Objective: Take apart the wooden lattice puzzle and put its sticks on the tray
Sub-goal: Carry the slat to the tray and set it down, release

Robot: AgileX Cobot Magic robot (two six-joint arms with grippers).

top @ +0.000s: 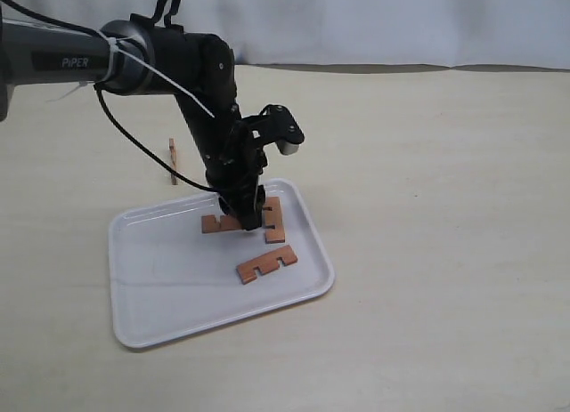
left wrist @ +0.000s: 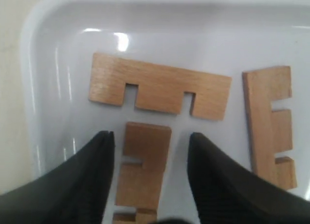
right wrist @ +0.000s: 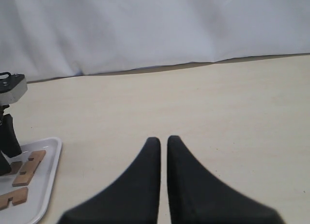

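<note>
Lying flat on the tray (left wrist: 58,64) are three notched sticks (left wrist: 160,88).

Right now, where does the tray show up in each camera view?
Exterior: tray lies lower left of centre, beneath the left claw.
Left wrist: tray fills nearly the whole picture, behind the left claw.
Right wrist: only one end of the tray shows, at the picture's edge.
Shared landmark: the sticks lying on it.
</note>
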